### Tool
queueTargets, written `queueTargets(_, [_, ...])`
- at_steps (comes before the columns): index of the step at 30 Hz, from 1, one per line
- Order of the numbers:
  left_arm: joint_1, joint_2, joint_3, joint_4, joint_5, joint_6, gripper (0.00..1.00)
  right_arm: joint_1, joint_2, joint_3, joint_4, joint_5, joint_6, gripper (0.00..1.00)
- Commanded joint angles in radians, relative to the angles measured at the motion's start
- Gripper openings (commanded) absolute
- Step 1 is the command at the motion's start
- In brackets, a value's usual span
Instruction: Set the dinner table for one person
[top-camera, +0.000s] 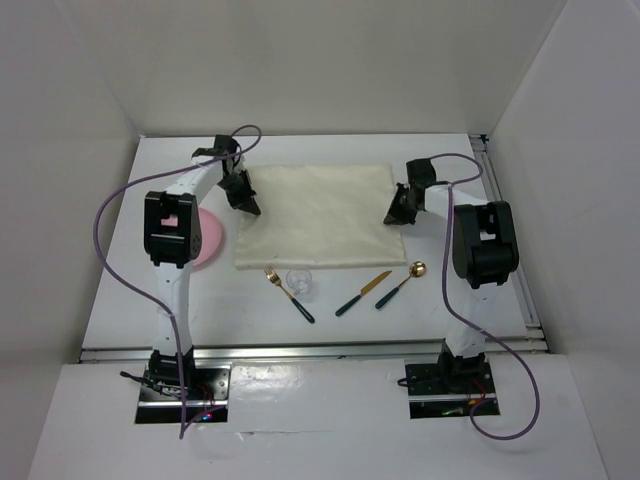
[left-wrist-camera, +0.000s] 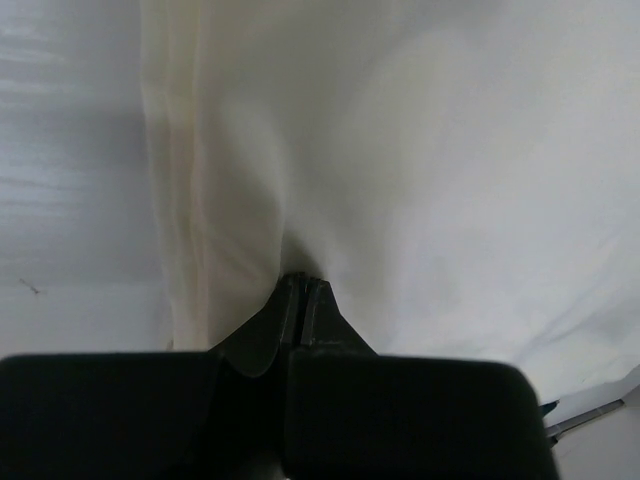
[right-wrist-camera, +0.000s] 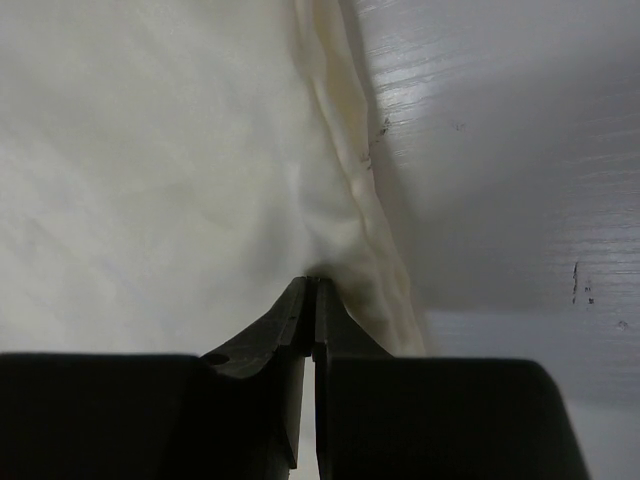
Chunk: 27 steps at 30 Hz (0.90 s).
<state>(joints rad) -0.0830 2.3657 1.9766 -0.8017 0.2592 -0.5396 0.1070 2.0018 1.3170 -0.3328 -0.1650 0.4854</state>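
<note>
glossy white dinner table (top-camera: 420, 320) sits boxed in by plain white walls (top-camera: 320, 70), stretching out from the arm bases, with a cream cloth (top-camera: 315, 215) mid-table and the left gripper (top-camera: 243, 196) and right gripper (top-camera: 398, 210) each pinched tight on opposite side edges of it

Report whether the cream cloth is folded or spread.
Spread: the cream cloth lies open as one rectangle, puckered where the left gripper and right gripper pinch its side edges.

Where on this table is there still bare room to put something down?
The cloth is bare in its middle, between left fingers and right fingers. So is the table strip beyond its far edge. Crowded: the near strip, with fork, glass, knife, spoon; pink plate at left.
</note>
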Motion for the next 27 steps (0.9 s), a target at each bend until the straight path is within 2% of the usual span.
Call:
queueTargets(1, [-0.012, 0.087, 0.024, 0.015, -0.023, -0.008, 0.0, 0.005, 0.043, 0.004, -0.009, 0.071, 0.021, 0.0])
queueTargets(7, [-0.021, 0.116, 0.074, 0.006, -0.014, -0.017, 0.0, 0.005, 0.052, 0.014, -0.009, 0.081, 0.021, 0.0])
queueTargets(12, [-0.031, -0.029, -0.004, -0.004, -0.08, -0.017, 0.01, 0.005, 0.011, 0.054, -0.028, 0.058, 0.001, 0.0])
queueTargets(13, [-0.031, -0.057, -0.004, -0.004, -0.096, -0.017, 0.1, 0.005, -0.021, 0.065, -0.037, 0.044, 0.001, 0.0])
queueTargets(15, [-0.031, -0.111, -0.015, -0.019, -0.135, -0.017, 0.21, 0.016, -0.058, 0.099, -0.051, 0.03, -0.017, 0.03])
queueTargets(16, [-0.031, -0.162, -0.015, -0.03, -0.135, -0.017, 0.28, 0.028, -0.078, 0.109, -0.051, 0.016, -0.018, 0.07])
queueTargets(17, [-0.031, -0.189, -0.015, -0.042, -0.146, -0.017, 0.39, 0.028, -0.122, 0.128, -0.06, 0.003, -0.028, 0.18])
queueTargets(19, [-0.031, -0.239, -0.015, -0.042, -0.146, -0.008, 0.46, 0.06, -0.168, 0.128, -0.06, -0.013, -0.041, 0.22])
queueTargets(21, [-0.031, -0.299, -0.006, -0.057, -0.166, 0.001, 0.48, 0.089, -0.231, 0.128, -0.072, -0.028, -0.053, 0.24])
queueTargets(22, [-0.031, -0.318, -0.005, -0.066, -0.166, 0.001, 0.48, 0.133, -0.251, 0.128, -0.072, -0.043, -0.076, 0.32])
queueTargets(24, [-0.031, -0.382, -0.005, -0.082, -0.198, 0.01, 0.48, 0.195, -0.302, 0.09, -0.091, -0.044, -0.094, 0.43])
queueTargets(25, [-0.031, -0.407, -0.025, -0.093, -0.213, 0.01, 0.48, 0.267, -0.319, 0.074, -0.106, -0.044, -0.116, 0.55])
queueTargets(27, [-0.031, -0.465, -0.098, -0.093, -0.267, 0.01, 0.48, 0.339, -0.366, 0.009, -0.118, -0.03, -0.126, 0.67])
